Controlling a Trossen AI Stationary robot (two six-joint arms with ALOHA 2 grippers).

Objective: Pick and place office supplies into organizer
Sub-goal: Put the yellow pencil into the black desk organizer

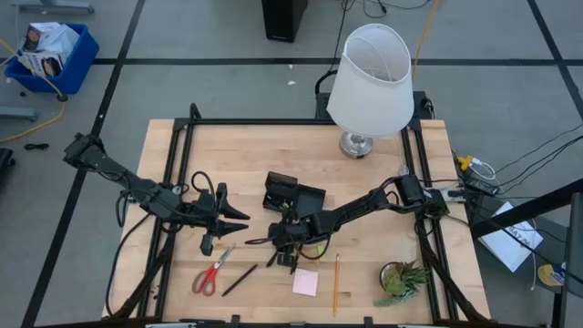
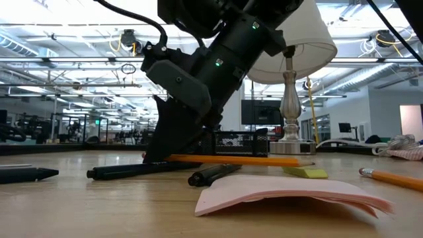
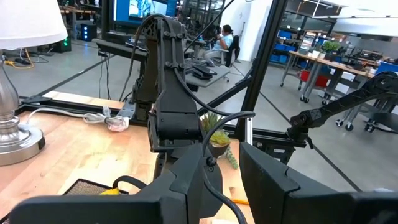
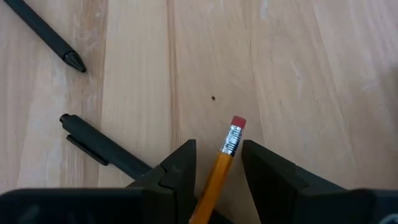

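A pale wooden surface [image 1: 264, 155] is seen from above, filling the middle of the frame. A white-shaded lamp [image 1: 369, 77] stands at its upper right edge. 2 dark arms reach in from the sides.

The left gripper [image 1: 239, 216] is held left of centre, above the surface; nothing is seen between its fingers, which are parted a little.

The right gripper [image 1: 284, 248] is lowered at the centre of the frame, just below the black organizer [image 1: 293, 194]. In the right wrist view its fingers [image 4: 177, 165] are seen parted on either side of an orange pencil [image 4: 222, 158], whose red eraser end sticks out past them just above the wood. In the low view the same pencil lies level, its left end between the parted fingers.

A small green potted plant [image 1: 401, 280] stands at the lower right. Red-handled scissors [image 1: 211, 271] lie at the lower left, with a black pen [image 1: 239, 279] just beside them. A pink sticky-note pad [image 1: 306, 281] lies at the lower centre, and a second orange pencil [image 1: 335, 283] lies just right of it. In the low view a small yellow-green eraser [image 2: 305, 172] rests beyond the pad.
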